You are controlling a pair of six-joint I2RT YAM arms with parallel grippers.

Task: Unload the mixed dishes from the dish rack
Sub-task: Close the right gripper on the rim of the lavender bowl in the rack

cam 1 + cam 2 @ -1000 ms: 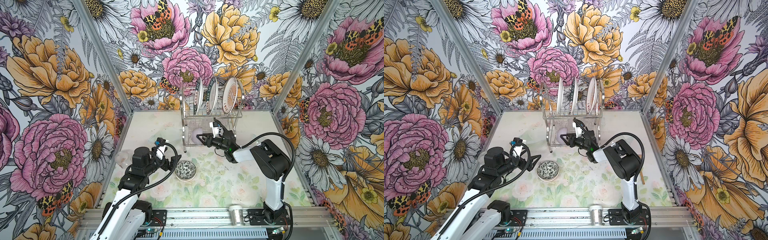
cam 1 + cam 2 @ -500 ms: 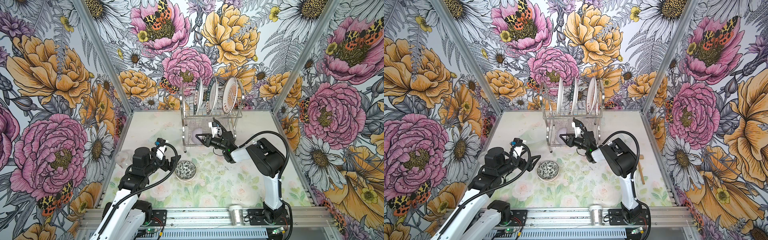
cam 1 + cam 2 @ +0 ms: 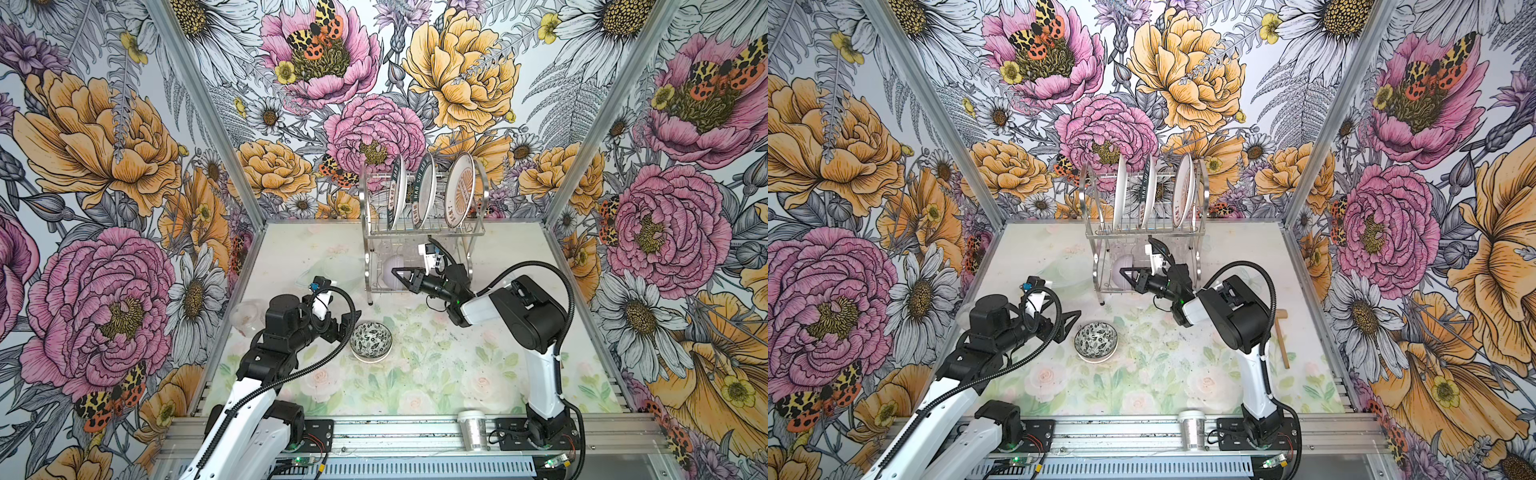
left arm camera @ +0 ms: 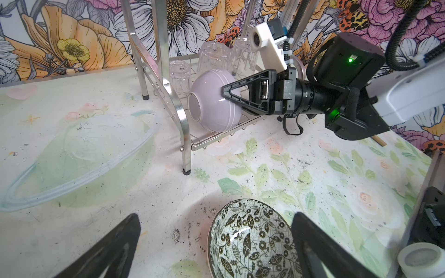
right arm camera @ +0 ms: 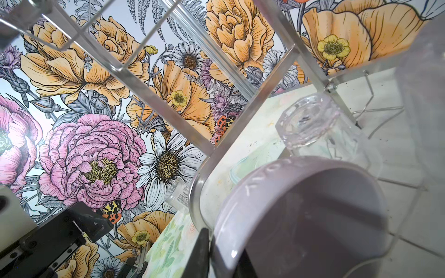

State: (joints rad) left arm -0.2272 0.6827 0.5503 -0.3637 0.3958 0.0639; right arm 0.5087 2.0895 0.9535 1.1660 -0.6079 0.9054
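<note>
The chrome dish rack (image 3: 368, 266) (image 3: 1096, 266) stands at the back, with three plates (image 3: 426, 189) (image 3: 1148, 195) upright on its upper tier. On the lower tier a lavender bowl (image 3: 390, 270) (image 3: 1123, 270) (image 4: 212, 106) (image 5: 301, 216) lies on its side beside clear glasses (image 4: 214, 57) (image 5: 308, 122). My right gripper (image 3: 401, 274) (image 3: 1127, 275) (image 4: 226, 92) (image 5: 212, 238) reaches into that tier, closing on the bowl's rim. A floral-patterned bowl (image 3: 370, 343) (image 3: 1096, 341) (image 4: 252, 240) sits upright on the table. Just left of it my left gripper (image 3: 345, 326) (image 3: 1069, 326) (image 4: 215, 216) stands open, holding nothing.
A silver glittery cup with a white lid (image 3: 471, 428) (image 3: 1192, 428) stands on the front rail. A clear plastic bowl (image 4: 79, 154) lies upturned left of the rack, and a clear cup (image 3: 247, 316) is by the left wall. A wooden tool (image 3: 1281, 336) lies at the right.
My right gripper has reached a little further into the lower tier and is closing on the lavender bowl's rim. The left arm has not moved.
</note>
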